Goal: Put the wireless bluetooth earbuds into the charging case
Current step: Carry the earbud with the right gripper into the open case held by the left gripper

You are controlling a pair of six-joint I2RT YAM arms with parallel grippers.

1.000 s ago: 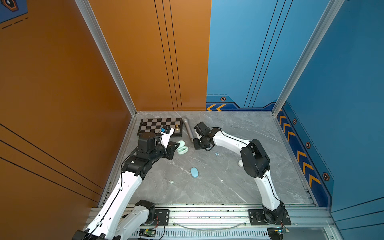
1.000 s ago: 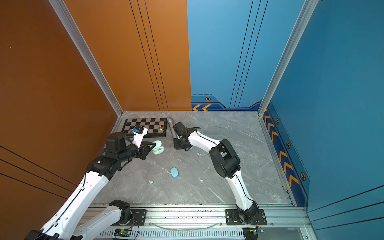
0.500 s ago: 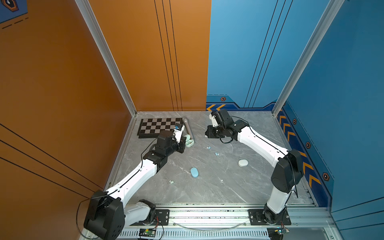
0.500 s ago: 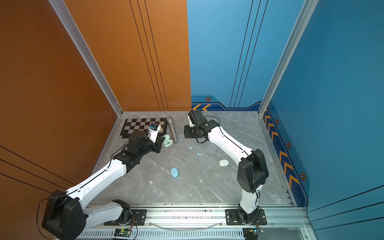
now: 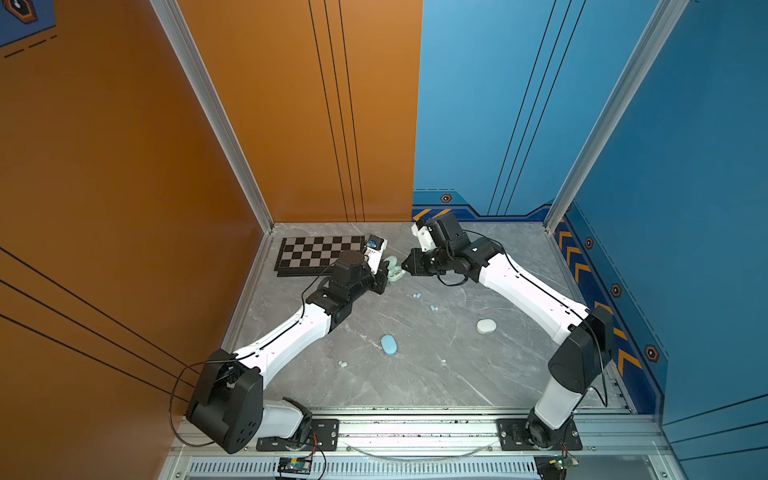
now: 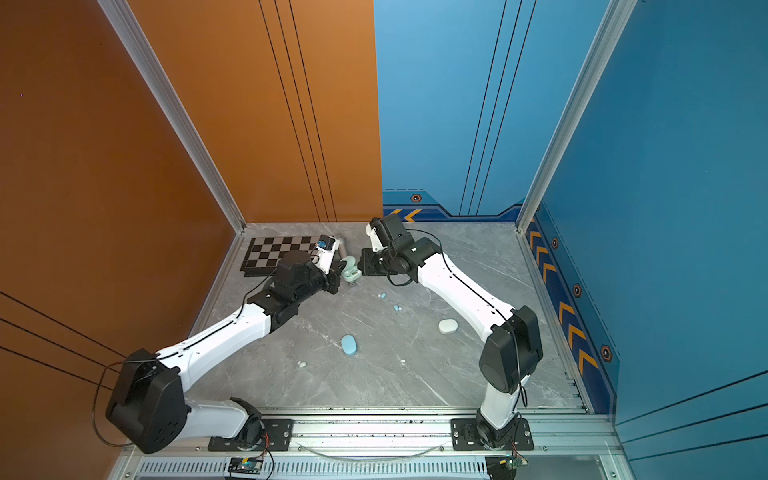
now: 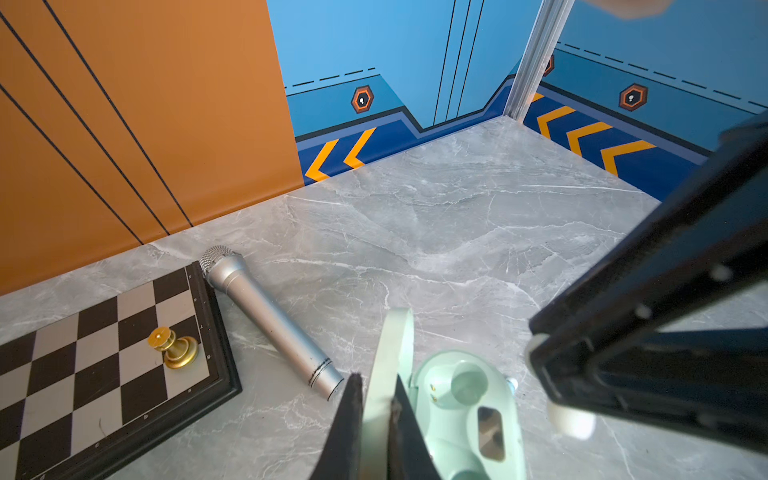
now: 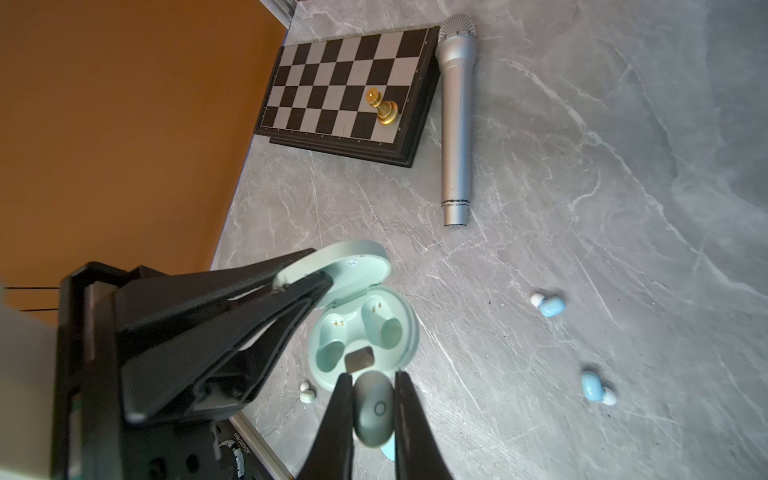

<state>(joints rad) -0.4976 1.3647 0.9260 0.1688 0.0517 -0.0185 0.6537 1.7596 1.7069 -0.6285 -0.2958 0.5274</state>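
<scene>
A pale mint charging case hangs open in the air, well above the grey floor. My left gripper is shut on its raised lid and holds it up. The base shows two empty wells. My right gripper is shut on a mint earbud, just off the front rim of the base. Two pale blue earbuds lie on the floor in front of the case. Another mint earbud lies nearer the front.
A chessboard with a gold pawn sits at the back left. A silver microphone lies along its right edge, just behind the case. A shut blue case and a shut white case lie mid-floor.
Both arms are still stretched out. My left gripper has taken the mint case a little toward the back and right. The right gripper stays close to it with the earbud.
</scene>
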